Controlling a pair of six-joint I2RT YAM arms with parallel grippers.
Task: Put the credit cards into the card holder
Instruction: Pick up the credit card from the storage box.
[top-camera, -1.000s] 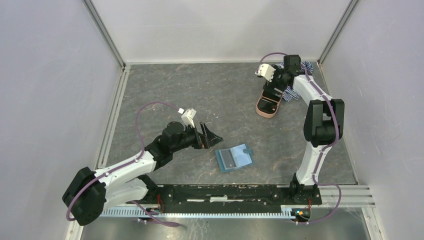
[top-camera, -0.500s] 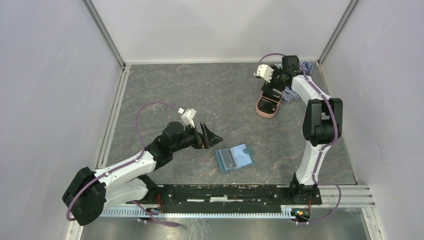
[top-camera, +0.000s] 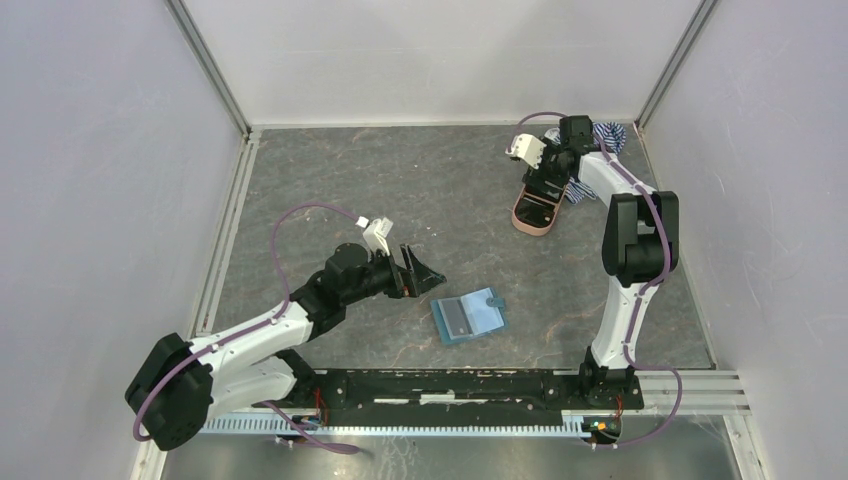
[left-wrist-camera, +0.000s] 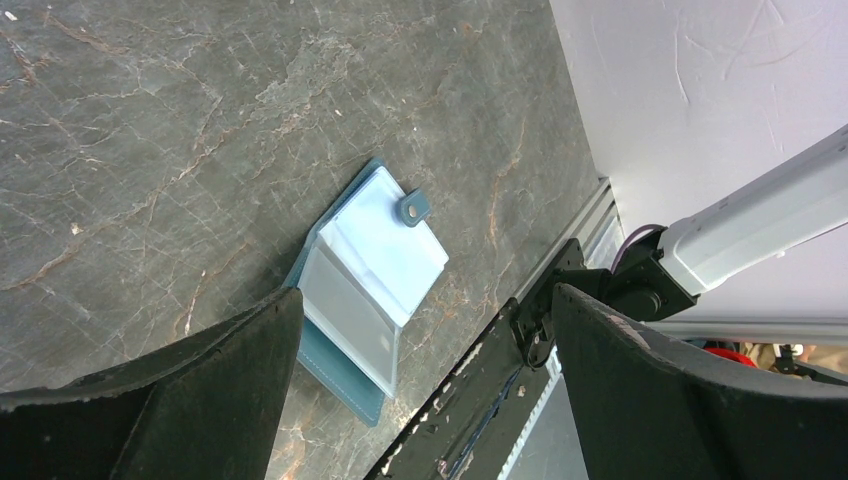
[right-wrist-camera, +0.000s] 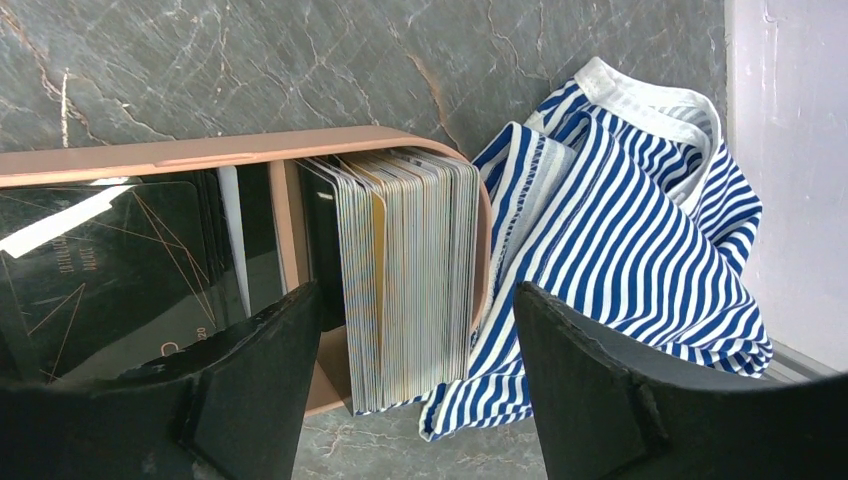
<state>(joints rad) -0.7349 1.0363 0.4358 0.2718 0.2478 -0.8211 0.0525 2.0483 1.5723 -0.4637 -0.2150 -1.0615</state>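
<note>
Right gripper (top-camera: 546, 184) has shifted slightly above the credit cards (right-wrist-camera: 410, 260).

You have a dark grey, marble-veined counter (top-camera: 400, 180) before you. Near its front edge, right of centre, the teal card holder (top-camera: 471, 316) lies open and flat. In the far right corner a pink oval case (top-camera: 533, 214) lies touching a crumpled blue-white striped cloth (right-wrist-camera: 620, 240).

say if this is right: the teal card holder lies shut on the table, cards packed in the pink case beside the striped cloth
Not shut: the card holder lies open on the table, as the left wrist view shows. The cards are packed in the pink case beside the striped cloth.
</note>
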